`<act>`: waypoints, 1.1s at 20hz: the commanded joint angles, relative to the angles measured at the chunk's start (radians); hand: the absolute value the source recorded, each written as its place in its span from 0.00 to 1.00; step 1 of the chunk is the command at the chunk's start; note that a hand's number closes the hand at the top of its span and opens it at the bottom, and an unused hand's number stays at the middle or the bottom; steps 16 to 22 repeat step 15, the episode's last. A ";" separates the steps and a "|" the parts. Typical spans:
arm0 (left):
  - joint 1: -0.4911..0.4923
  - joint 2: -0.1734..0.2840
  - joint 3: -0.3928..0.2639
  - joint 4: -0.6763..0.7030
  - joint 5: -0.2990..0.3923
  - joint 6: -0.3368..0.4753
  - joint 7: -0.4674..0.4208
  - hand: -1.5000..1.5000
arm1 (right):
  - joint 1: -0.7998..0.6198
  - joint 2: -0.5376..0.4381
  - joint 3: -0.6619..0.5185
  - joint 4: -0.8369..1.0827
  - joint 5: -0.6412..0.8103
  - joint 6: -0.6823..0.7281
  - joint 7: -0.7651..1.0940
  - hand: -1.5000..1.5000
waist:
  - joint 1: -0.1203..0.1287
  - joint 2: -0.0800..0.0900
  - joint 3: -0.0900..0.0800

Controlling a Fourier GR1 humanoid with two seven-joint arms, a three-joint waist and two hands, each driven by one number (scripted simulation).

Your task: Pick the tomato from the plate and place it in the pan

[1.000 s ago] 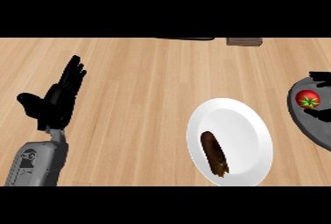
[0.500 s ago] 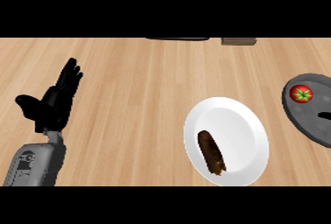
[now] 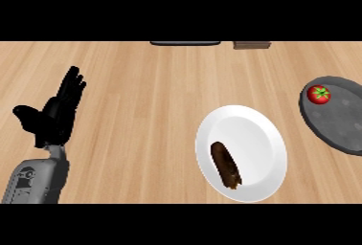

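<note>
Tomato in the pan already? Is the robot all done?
Looks done: the tomato sits inside the pan, not on the plate. The plate holds only a brown piece of food. Nothing is in hand: the left hand rests open at the left, fingers up, and the right hand is out of view. Nothing seems left to do.

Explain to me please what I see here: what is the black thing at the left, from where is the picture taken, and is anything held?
You look down from the robot's head at a wooden counter. The black shape is the robot's left hand on a grey forearm, open with fingers up, resting and holding nothing. The right hand is not in view. In the middle lies a white plate with a brown, elongated food item on it. At the right edge is a dark grey pan, and a red tomato lies inside it. Two dark objects at the top edge are too cut off to identify.
</note>
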 commanded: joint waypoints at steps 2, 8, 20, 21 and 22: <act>0.008 0.016 0.010 -0.031 0.013 -0.009 0.039 0.50 | 0.088 -0.058 -0.006 -0.016 -0.038 0.311 -0.206 0.00 | -0.017 -0.013 -0.001; 0.023 0.001 0.016 -0.020 0.003 0.018 0.024 0.50 | 0.157 -0.146 -0.015 -0.055 -0.093 0.389 -0.199 0.00 | -0.040 -0.013 0.001; 0.040 0.035 0.032 -0.056 0.024 -0.016 0.036 0.50 | 0.260 -0.114 0.044 -0.129 -0.110 0.362 -0.219 0.00 | -0.025 -0.015 0.000; 0.040 0.035 0.032 -0.056 0.024 -0.016 0.036 0.50 | 0.260 -0.114 0.044 -0.129 -0.110 0.362 -0.219 0.00 | -0.025 -0.015 0.000; 0.040 0.035 0.032 -0.056 0.024 -0.016 0.036 0.50 | 0.260 -0.114 0.044 -0.129 -0.110 0.362 -0.219 0.00 | -0.025 -0.015 0.000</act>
